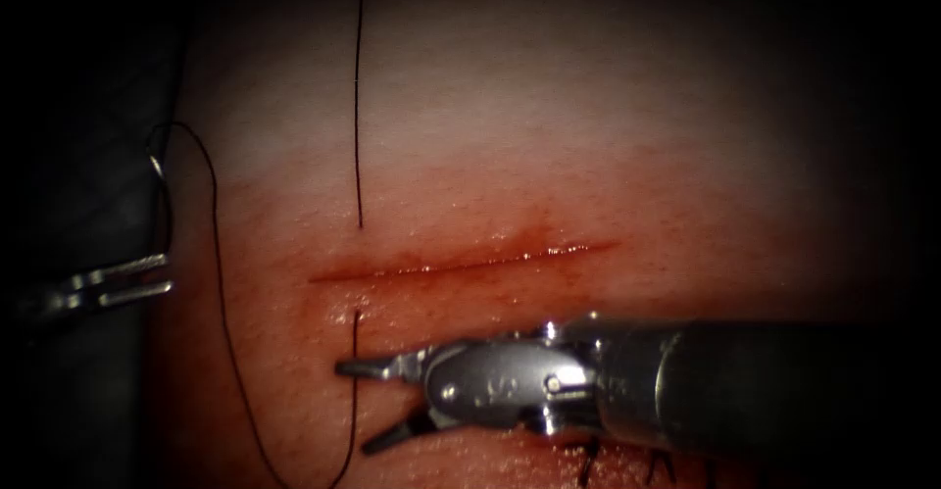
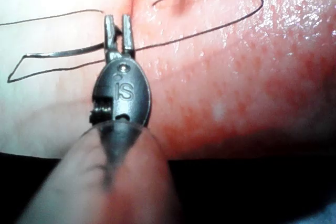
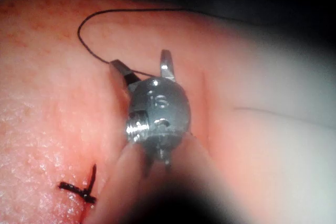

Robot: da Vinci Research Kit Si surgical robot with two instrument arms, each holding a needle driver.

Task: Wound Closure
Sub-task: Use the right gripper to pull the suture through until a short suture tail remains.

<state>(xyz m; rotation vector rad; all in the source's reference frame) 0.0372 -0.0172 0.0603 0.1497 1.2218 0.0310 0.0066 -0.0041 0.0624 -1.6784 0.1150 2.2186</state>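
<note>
The needle (image 1: 157, 171) is sitting well off to the left of the cut (image 1: 461, 264), past the tissue's left edge, showing as a thin curved glint just above the left tool (image 1: 132, 283); it is not in the tissue (image 1: 588, 136), and whether the left tool is touching it cannot be told from the endoscope view. In the left wrist view the needle (image 2: 68, 52) is running as a thin pale curve up to the left tool (image 2: 118, 32), whose jaws are standing slightly apart with a visible gap, and the thread (image 2: 210, 9) is crossing behind their base; an actual grip on needle or thread cannot be confirmed. The thread (image 1: 359, 97) is coming down from the top of the endoscope view, entering the tissue just above the cut's left end, coming out again just below it and trailing down, then looping back up on the left toward the needle. The right tool (image 1: 368, 406) is lying below the cut with its jaws spread wide, the upper jaw's tip just at the thread's lower strand, clamping nothing. In the right wrist view the right tool (image 3: 142, 69) is open over the tissue (image 3: 47, 93) with the thread (image 3: 105, 17) running between the jaws, and a knotted stitch (image 3: 79, 188) with cut ends is sitting nearby. Red fluid (image 1: 549, 251) is glistening along the cut.
</note>
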